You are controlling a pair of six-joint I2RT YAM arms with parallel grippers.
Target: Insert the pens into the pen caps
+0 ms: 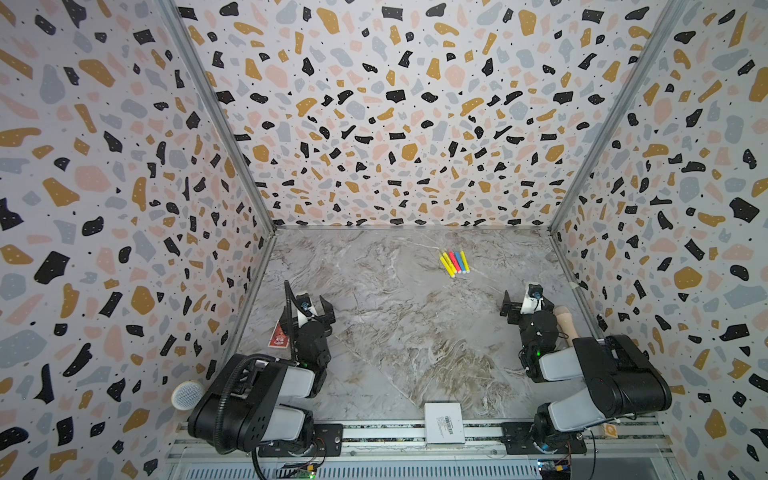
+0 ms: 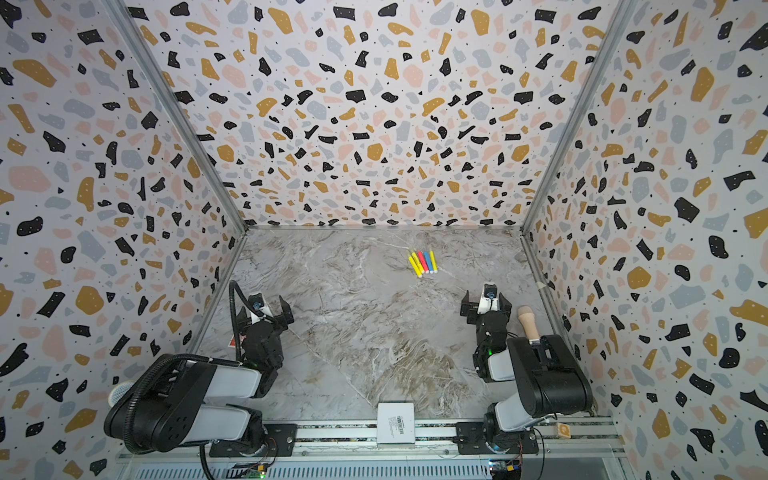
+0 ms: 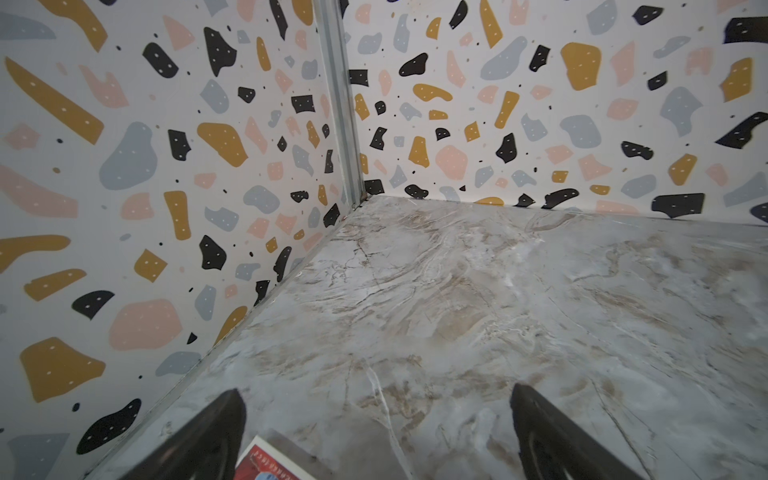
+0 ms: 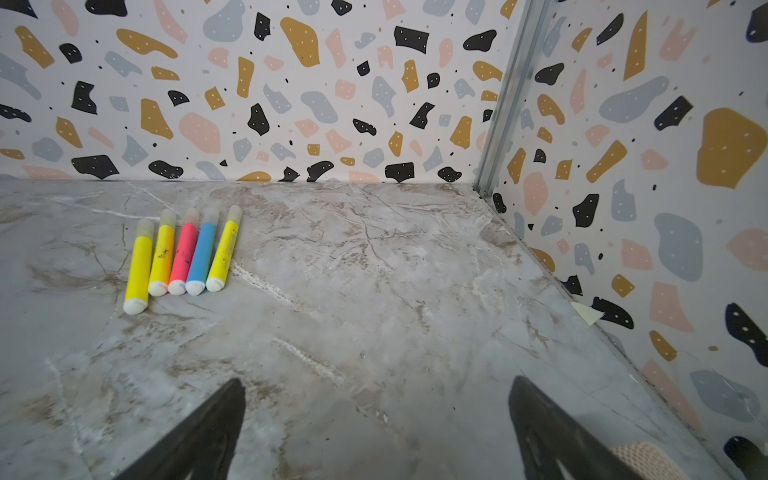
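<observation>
Several pens [image 1: 455, 262] [image 2: 422, 263] lie side by side in a tight row on the marble table [image 1: 395, 332], far back and right of the middle. In the right wrist view the pens [image 4: 183, 253] are yellow, pink-red and blue. Each has a white end towards me and a frosted cap [image 4: 168, 216] on its far end. My right gripper [image 1: 525, 301] [image 2: 486, 300] [image 4: 377, 380] stands open and empty, well short of the row. My left gripper [image 1: 306, 305] [image 2: 268, 309] [image 3: 376, 390] is open and empty over bare table by the left wall.
A red card [image 1: 277, 336] [image 3: 270, 463] lies under the left gripper. A beige handle [image 1: 567, 322] [image 4: 640, 457] lies beside the right arm by the right wall. A white box [image 1: 444, 423] sits at the front edge. Patterned walls close in three sides.
</observation>
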